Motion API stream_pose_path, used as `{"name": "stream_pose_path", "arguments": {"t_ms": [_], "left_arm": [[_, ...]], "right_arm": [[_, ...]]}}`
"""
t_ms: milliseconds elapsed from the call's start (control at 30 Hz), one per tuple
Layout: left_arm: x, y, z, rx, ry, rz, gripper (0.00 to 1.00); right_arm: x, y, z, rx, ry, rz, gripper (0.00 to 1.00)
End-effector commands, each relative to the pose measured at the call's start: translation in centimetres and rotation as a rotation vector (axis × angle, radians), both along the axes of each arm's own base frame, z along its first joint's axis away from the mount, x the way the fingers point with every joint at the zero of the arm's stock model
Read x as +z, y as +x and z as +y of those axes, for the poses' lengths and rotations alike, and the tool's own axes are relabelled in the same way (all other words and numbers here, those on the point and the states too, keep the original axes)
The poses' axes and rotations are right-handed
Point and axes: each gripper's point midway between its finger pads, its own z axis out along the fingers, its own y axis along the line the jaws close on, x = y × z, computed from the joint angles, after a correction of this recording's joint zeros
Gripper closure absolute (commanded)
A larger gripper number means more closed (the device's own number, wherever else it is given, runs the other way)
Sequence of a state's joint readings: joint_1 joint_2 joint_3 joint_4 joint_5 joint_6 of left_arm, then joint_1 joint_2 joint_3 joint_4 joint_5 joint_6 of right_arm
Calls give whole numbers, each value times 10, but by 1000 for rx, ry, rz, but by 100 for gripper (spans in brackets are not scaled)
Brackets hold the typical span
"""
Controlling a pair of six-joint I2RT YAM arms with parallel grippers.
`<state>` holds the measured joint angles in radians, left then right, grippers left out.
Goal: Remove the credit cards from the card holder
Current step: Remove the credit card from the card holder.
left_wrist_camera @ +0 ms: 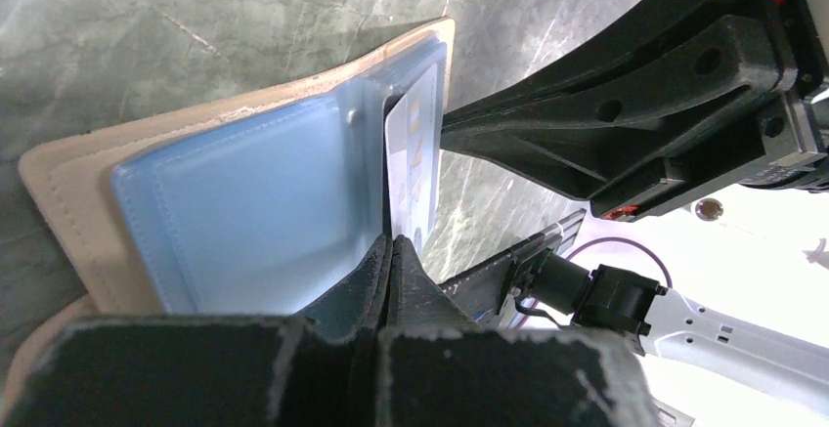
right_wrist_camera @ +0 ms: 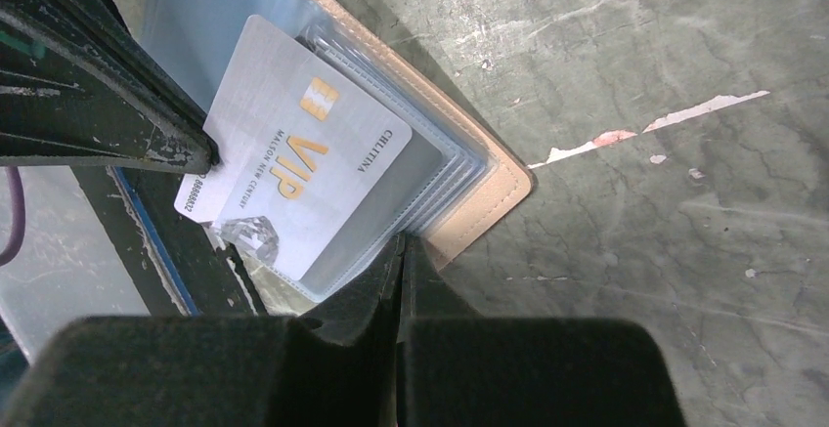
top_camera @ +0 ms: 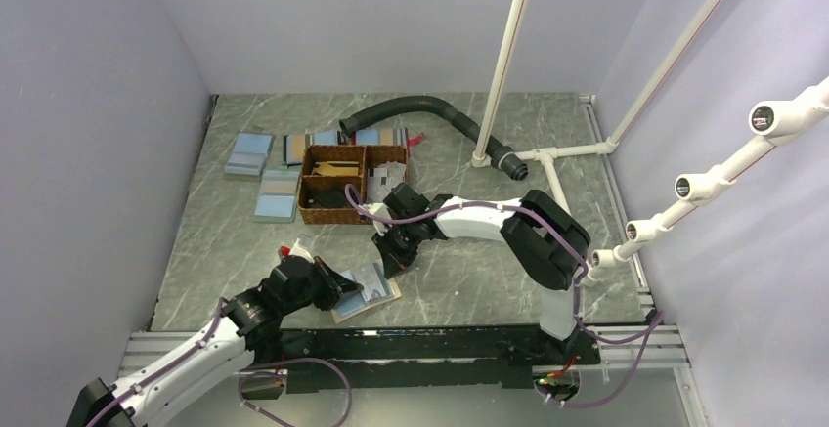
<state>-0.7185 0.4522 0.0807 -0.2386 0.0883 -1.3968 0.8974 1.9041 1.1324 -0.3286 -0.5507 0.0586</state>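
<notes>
Now the left gripper (left_wrist_camera: 391, 247) is pinching a corner of the white VIP card (right_wrist_camera: 293, 168) in the open card holder (top_camera: 370, 290) — the right gripper (right_wrist_camera: 403, 253) is clamping its clear sleeve edge.

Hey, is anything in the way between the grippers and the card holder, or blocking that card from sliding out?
Nothing visible. The right gripper is shut on the clear sleeves of the card holder, the left gripper on a corner of the VIP card, which sticks partly out of its sleeve.
</notes>
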Motion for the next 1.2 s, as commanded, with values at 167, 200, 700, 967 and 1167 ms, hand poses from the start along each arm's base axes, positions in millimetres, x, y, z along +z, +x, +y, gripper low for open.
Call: {"name": "stream_pose_path", "arguments": {"t_ms": [167, 200, 700, 967, 1167], "left_arm": [[-10, -17, 18, 23, 109, 139, 100], [-8, -17, 19, 23, 116, 140, 100], [13, -25, 43, 63, 177, 110, 100], [49, -23, 60, 117, 177, 11, 100], [71, -10, 56, 139, 124, -77, 100]], "right_arm": [[-31, 3, -22, -2, -138, -36, 100], [-32, 3, -23, -3, -143, -36, 100], [-30, 7, -29, -17, -153, -49, 100], [-2, 3, -18, 46, -38, -46, 100], [36, -8, -10, 146, 107, -4, 90]]}}
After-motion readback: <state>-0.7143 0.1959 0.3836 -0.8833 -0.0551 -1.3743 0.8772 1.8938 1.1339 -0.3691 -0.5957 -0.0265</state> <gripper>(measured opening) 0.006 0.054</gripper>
